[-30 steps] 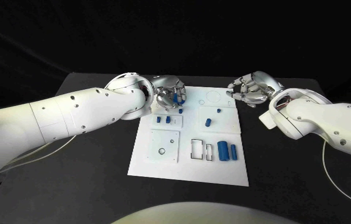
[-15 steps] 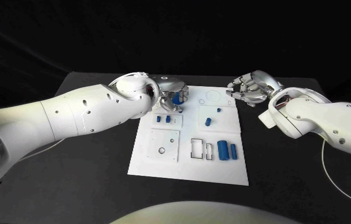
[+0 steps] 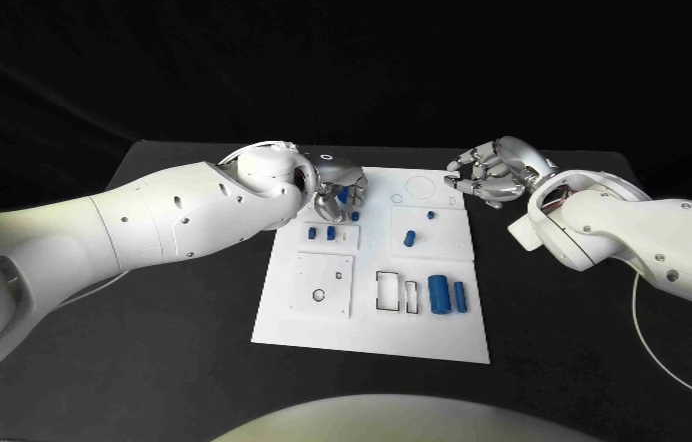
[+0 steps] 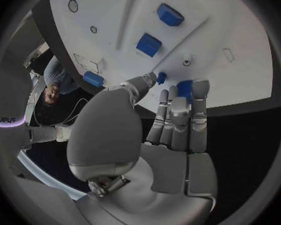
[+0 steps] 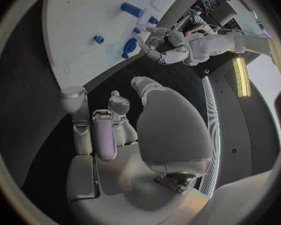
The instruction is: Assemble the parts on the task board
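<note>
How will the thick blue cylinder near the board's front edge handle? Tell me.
The thick blue cylinder lies on its side on the flat task board, so a sideways push would likely roll it. It looks rigid, probably light. Smooth sides may slip.

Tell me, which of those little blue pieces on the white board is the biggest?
The widest blue cylinder, lying near the white task board's near right corner. A slimmer blue cylinder lies just right of it; the other blue pieces farther up are clearly smaller.
</note>
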You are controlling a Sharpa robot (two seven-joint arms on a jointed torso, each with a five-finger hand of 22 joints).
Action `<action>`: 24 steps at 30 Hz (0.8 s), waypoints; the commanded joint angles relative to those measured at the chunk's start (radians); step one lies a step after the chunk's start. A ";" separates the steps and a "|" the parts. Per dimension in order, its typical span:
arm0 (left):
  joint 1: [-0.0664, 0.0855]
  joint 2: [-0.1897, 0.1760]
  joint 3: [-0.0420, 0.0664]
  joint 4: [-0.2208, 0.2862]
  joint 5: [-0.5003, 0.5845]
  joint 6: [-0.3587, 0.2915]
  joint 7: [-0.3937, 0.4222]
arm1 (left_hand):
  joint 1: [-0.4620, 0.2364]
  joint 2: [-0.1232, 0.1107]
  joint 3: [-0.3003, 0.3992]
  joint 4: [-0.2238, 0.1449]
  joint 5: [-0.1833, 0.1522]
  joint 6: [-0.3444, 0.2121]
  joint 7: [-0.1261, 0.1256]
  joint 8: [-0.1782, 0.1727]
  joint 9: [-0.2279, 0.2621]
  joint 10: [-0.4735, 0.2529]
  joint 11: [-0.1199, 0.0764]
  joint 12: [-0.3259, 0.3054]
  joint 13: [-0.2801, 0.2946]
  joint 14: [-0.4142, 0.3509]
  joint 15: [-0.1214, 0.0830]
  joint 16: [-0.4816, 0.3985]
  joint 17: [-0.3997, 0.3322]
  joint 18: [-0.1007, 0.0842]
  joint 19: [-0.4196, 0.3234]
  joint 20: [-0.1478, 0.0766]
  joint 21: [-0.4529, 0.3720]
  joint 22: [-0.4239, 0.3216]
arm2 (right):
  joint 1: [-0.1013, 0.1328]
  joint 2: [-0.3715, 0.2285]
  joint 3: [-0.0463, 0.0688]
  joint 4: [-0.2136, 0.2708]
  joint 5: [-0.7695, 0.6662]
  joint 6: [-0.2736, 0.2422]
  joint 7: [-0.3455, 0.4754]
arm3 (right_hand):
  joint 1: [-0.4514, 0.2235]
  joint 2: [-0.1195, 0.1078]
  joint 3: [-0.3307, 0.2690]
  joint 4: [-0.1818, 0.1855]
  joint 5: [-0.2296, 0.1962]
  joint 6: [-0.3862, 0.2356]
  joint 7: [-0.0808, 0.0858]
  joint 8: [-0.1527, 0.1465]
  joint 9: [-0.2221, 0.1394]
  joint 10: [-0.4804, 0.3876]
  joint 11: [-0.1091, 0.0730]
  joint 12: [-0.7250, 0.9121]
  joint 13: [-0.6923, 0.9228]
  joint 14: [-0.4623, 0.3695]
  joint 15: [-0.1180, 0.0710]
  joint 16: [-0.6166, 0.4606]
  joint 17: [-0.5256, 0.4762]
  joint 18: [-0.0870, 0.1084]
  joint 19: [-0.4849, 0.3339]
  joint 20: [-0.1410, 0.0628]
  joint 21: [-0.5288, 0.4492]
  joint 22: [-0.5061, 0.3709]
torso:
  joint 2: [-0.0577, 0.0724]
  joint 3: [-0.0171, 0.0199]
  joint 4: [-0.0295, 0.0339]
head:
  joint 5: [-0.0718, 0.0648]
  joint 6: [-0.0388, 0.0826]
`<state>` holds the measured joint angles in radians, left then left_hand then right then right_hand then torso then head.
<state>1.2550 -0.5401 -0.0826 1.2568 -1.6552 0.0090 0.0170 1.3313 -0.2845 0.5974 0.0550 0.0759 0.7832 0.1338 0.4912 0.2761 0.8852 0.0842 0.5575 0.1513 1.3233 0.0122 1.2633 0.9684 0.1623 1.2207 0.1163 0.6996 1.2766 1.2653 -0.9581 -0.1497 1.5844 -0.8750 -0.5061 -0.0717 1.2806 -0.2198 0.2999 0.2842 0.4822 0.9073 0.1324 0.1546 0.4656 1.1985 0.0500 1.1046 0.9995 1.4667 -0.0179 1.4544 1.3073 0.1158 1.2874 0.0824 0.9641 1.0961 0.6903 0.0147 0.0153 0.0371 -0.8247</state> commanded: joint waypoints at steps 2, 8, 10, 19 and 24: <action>-0.001 0.010 0.000 -0.010 -0.018 0.025 -0.006 | -0.001 0.013 0.011 -0.002 0.005 0.017 -0.001 -0.007 -0.002 0.020 0.001 -0.011 -0.006 0.012 0.000 0.014 0.011 -0.015 0.015 0.001 0.025 0.015 | -0.001 0.001 0.000 0.001 -0.004 0.003 0.005 | -0.006 -0.007 0.005 0.001 0.006 -0.010 0.000 0.004 0.001 -0.007 -0.002 -0.004 -0.001 0.039 -0.005 -0.007 0.033 0.020 -0.008 0.001 -0.005 -0.001 | 0.000 0.0002 -0.0004 | 0.000 -0.001; -0.006 0.024 0.000 -0.022 -0.018 0.019 -0.004 | 0.001 0.018 0.029 -0.006 0.004 0.032 0.001 -0.019 -0.003 0.048 -0.001 -0.027 -0.016 0.034 -0.001 0.041 0.037 -0.023 0.038 0.000 0.082 0.044 | -0.001 0.001 0.000 0.002 -0.004 0.003 0.005 | -0.007 -0.007 0.007 0.001 0.006 -0.010 0.000 0.005 0.001 -0.009 -0.002 -0.007 -0.004 0.038 -0.005 -0.007 0.033 0.020 -0.009 0.001 -0.006 -0.002 | 0.000 0.0003 0.0002 | 0.001 -0.002; -0.009 0.027 0.000 -0.024 -0.018 0.016 -0.003 | 0.001 0.019 0.033 -0.007 0.004 0.033 0.002 -0.023 -0.003 0.053 -0.001 -0.032 -0.018 0.038 -0.001 0.046 0.042 -0.024 0.041 0.000 0.091 0.050 | -0.001 0.001 0.000 0.002 -0.004 0.003 0.005 | -0.007 -0.007 0.007 0.001 0.006 -0.010 0.000 0.005 0.001 -0.009 -0.002 -0.007 -0.004 0.038 -0.005 -0.007 0.033 0.020 -0.009 0.001 -0.006 -0.002 | 0.000 0.0003 -0.0004 | 0.000 -0.002; -0.022 0.041 0.000 -0.039 -0.018 0.013 -0.003 | 0.006 0.027 0.052 -0.014 0.002 0.051 0.004 -0.031 -0.001 0.078 -0.003 -0.046 -0.026 0.055 -0.003 0.066 0.061 -0.030 0.057 -0.002 0.133 0.073 | -0.001 0.001 0.000 0.002 -0.004 0.004 0.004 | -0.007 -0.007 0.007 0.001 0.006 -0.010 0.000 0.005 0.001 -0.009 -0.002 -0.007 -0.004 0.038 -0.005 -0.007 0.033 0.020 -0.009 0.001 -0.006 -0.002 | -0.001 0.0019 -0.0002 | -0.001 -0.005; -0.030 0.053 0.000 -0.053 -0.017 0.013 -0.005 | 0.005 0.030 0.064 -0.020 0.001 0.070 0.016 -0.036 0.001 0.103 0.002 -0.056 -0.031 0.071 0.000 0.083 0.082 -0.037 0.075 0.000 0.177 0.094 | -0.001 0.002 0.000 0.002 -0.004 0.005 0.005 | -0.007 -0.007 0.007 0.001 0.006 -0.010 0.000 0.005 0.001 -0.009 -0.002 -0.007 -0.004 0.038 -0.005 -0.007 0.033 0.020 -0.009 0.001 -0.006 -0.002 | -0.002 0.0012 0.0017 | -0.002 -0.007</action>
<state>1.2299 -0.4919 -0.0811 1.2066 -1.6667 0.0157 0.0142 1.3373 -0.2629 0.6560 0.0356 0.0758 0.8481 0.1489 0.4602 0.2757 0.9833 0.0860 0.5074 0.1225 1.3887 0.0119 1.3433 1.0464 0.1411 1.2900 0.1153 0.8703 1.3082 1.2653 -0.9570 -0.1497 1.5852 -0.8747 -0.5061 -0.0717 1.2766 -0.2238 0.2999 0.2842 0.4822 0.9073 0.1324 0.1545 0.4662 1.1949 0.0464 1.1047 0.9960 1.4667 -0.0179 1.4505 1.3073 0.1157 1.2875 0.0824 0.9642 1.0950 0.6890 0.0159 0.0156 0.0356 -0.8307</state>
